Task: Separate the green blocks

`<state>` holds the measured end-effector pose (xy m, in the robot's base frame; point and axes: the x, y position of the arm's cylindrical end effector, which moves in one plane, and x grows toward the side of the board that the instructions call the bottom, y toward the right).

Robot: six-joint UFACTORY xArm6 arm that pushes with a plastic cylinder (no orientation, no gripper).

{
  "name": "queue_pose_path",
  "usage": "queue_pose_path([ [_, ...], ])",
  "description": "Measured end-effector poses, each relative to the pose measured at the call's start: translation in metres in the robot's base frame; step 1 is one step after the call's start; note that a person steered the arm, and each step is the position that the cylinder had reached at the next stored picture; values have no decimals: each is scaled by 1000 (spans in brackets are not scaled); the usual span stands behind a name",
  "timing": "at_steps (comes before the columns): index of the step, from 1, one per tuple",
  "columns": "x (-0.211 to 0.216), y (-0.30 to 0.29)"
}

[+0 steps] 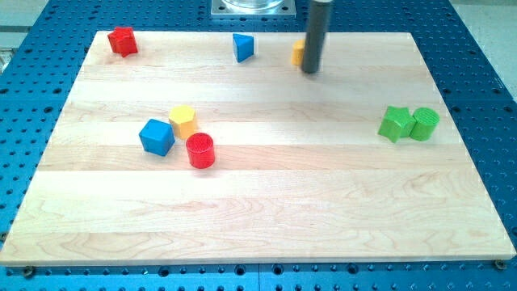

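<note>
Right now your two green blocks sit touching near the board's (258,234) right edge: the green star-shaped block (395,123) on the view's left, the green cylinder (424,124) on its right. My tip (312,70) holds nothing; it stands near the view's top, just beside an orange block (298,52) half hidden behind the rod, well apart from the greens. You also see a blue triangular block (242,47), red star-shaped block (123,41), yellow block (182,120), blue cube (157,137) and red cylinder (200,150).
</note>
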<state>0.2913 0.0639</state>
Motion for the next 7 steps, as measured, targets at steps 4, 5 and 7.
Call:
queue_pose_path([
  [4, -50, 71],
  [5, -5, 53],
  [7, 17, 53],
])
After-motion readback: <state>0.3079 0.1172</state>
